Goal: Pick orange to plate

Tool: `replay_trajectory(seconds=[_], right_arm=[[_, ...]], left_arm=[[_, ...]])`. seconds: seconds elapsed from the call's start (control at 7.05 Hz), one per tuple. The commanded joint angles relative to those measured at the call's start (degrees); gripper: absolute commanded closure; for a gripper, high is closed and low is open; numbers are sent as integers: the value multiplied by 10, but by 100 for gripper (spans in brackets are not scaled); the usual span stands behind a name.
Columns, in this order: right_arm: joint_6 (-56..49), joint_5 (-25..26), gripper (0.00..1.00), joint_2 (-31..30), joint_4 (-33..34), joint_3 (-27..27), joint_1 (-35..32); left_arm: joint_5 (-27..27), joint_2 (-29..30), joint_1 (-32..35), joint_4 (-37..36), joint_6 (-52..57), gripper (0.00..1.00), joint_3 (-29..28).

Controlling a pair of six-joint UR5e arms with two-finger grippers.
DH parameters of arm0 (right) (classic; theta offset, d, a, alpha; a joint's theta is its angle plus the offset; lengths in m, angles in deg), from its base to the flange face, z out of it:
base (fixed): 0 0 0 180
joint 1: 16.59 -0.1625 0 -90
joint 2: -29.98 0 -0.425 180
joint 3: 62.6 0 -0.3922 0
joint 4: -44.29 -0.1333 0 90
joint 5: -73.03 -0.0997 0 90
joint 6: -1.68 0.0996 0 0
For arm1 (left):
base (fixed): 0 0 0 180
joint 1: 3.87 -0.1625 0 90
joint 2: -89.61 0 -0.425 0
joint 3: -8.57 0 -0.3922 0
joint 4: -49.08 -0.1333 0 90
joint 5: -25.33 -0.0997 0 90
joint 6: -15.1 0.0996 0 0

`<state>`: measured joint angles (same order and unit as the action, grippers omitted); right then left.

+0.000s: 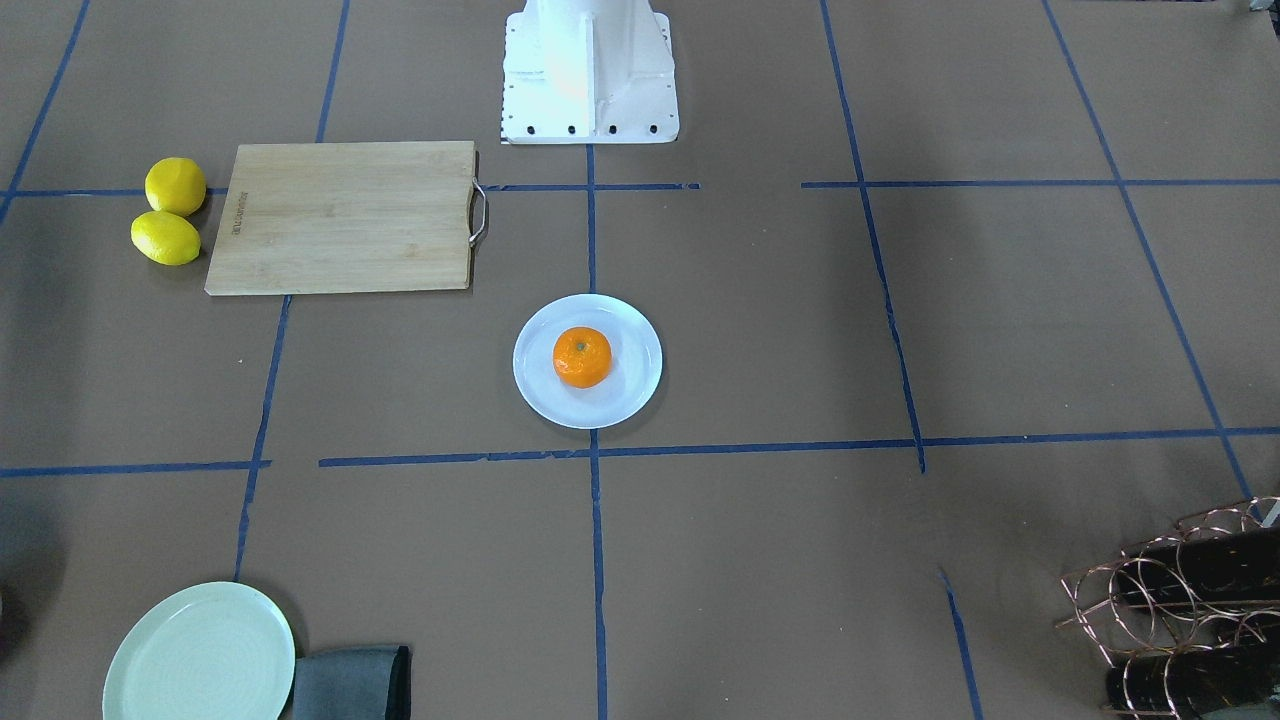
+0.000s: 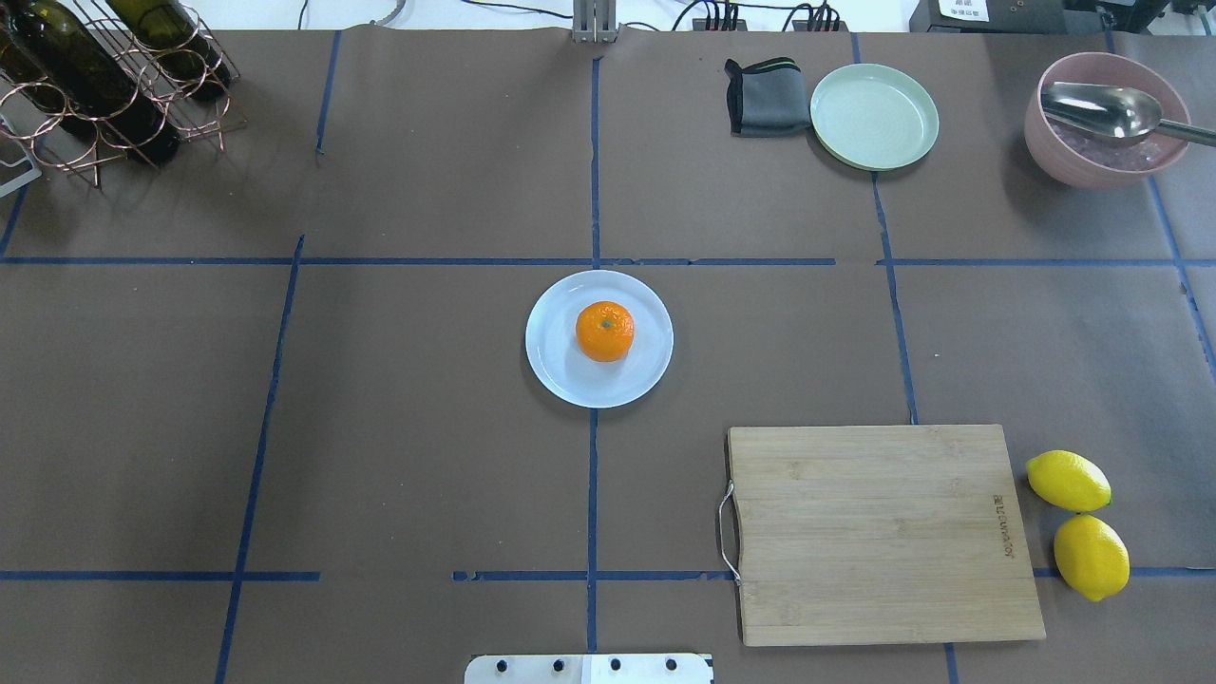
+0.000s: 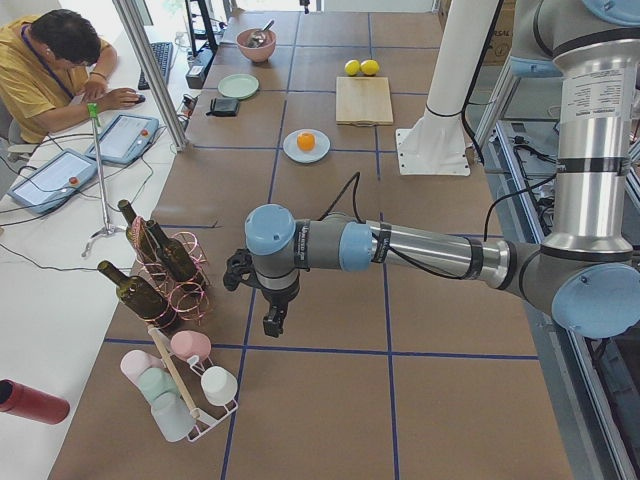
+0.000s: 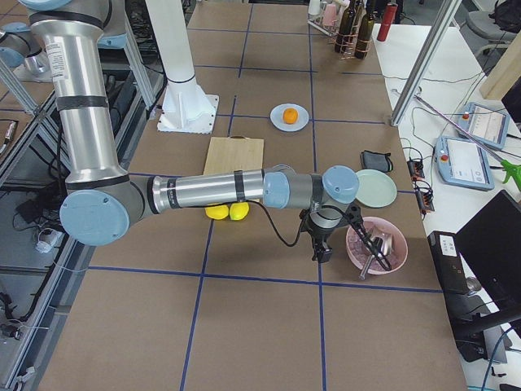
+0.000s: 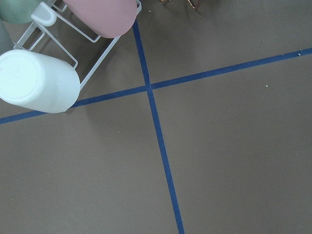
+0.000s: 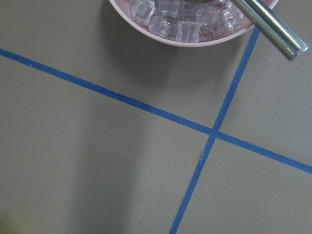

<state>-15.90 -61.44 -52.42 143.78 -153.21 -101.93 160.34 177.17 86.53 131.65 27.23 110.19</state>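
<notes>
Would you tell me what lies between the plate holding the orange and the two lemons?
The wooden cutting board lies between the plate and the lemons, clearest in the overhead view.

Orange (image 2: 604, 331) on plate (image 2: 570, 376) mid-table, cutting board (image 2: 879, 532) nearer robot's right, lemons (image 2: 1091, 556) just beside board

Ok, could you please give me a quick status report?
Left pincer near cup rack, right pincer near pink bowl; open or shut unclear. Orange on plate. Nothing crowds it.
</notes>
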Motion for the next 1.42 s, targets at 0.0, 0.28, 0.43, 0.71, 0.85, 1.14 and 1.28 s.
replay_trajectory(seconds=[0.0,0.28,0.43,0.71,0.85,1.14,1.28], right_arm=[[0,0,0,-3,0,0,-1],[0,0,0,-2,0,0,-1],[0,0,0,-2,0,0,0],[0,0,0,-2,0,0,0],[1,0,0,-2,0,0,0],[1,1,0,-1,0,0,0],[1,0,0,-1,0,0,0]], left_arm=[[0,2,0,-1,0,0,0],[0,2,0,-1,0,0,0],[0,2,0,-1,0,0,0],[0,2,0,0,1,0,-5],[0,2,0,0,1,0,-5],[0,2,0,0,1,0,-5],[0,5,0,0,1,0,-10]])
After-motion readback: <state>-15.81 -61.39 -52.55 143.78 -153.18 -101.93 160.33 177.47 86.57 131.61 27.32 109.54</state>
